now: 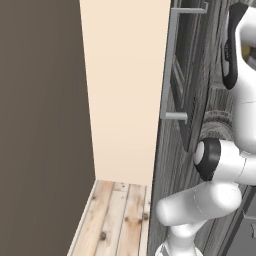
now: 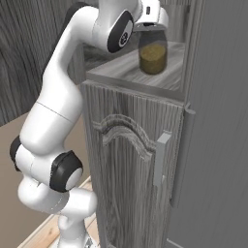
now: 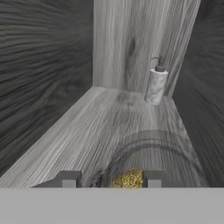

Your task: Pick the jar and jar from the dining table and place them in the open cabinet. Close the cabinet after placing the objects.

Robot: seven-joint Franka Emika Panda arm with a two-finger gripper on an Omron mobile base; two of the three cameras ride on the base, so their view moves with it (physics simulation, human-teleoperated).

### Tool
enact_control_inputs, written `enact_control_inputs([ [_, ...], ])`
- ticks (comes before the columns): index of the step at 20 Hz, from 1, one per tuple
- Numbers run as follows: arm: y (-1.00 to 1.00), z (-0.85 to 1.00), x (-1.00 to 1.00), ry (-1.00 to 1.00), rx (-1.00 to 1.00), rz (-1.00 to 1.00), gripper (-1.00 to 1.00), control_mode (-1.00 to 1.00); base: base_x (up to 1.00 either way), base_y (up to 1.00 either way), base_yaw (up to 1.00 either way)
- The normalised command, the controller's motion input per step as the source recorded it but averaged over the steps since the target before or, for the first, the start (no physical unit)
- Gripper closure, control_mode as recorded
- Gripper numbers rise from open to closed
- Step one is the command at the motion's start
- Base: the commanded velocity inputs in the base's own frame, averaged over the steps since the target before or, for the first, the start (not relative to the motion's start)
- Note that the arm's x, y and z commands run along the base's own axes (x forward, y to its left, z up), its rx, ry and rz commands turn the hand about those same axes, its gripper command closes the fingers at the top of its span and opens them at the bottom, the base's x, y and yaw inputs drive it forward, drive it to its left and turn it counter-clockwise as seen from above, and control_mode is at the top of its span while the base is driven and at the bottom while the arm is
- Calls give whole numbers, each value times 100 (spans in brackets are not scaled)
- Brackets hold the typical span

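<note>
A clear glass jar (image 2: 153, 57) with olive-yellow filling stands upright on the shelf (image 2: 116, 70) inside the open cabinet. My gripper (image 2: 152, 33) hangs right above it, reaching in from the left. In the hand view the gripper (image 3: 111, 178) has its two fingertips (image 3: 68, 178) apart, and the jar's yellow filling (image 3: 129, 178) shows low between them, with a gap on the left side. The cabinet's open door (image 1: 200, 75), dark grey wood grain with a long silver bar handle (image 1: 169, 65), stands swung out. The dining table is out of view.
A small marble-look pump bottle (image 3: 155, 85) stands in the shelf's far corner. Below the shelf is a closed arched-panel door (image 2: 126, 145) with a short handle (image 2: 160, 157). A tall grey panel (image 2: 218, 126) flanks the right. A cream wall (image 1: 125, 90) and plank floor (image 1: 115, 215) lie left.
</note>
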Motion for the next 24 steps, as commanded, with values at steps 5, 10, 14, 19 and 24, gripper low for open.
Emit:
enact_control_inputs([
  [5, 0, -13, 29, -4, 0, 0, -100, -100, 0, 0, 0],
  [10, 0, -11, 26, -4, 0, 0, -100, -100, 0, 0, 0],
  [14, 0, -10, 28, -4, 0, 0, -100, -100, 0, 0, 0],
  [19, 0, -11, 30, -6, 0, 0, -100, -100, 0, 0, 0],
  [24, 0, 0, 5, -2, 0, 0, -100, -100, 0, 0, 0],
])
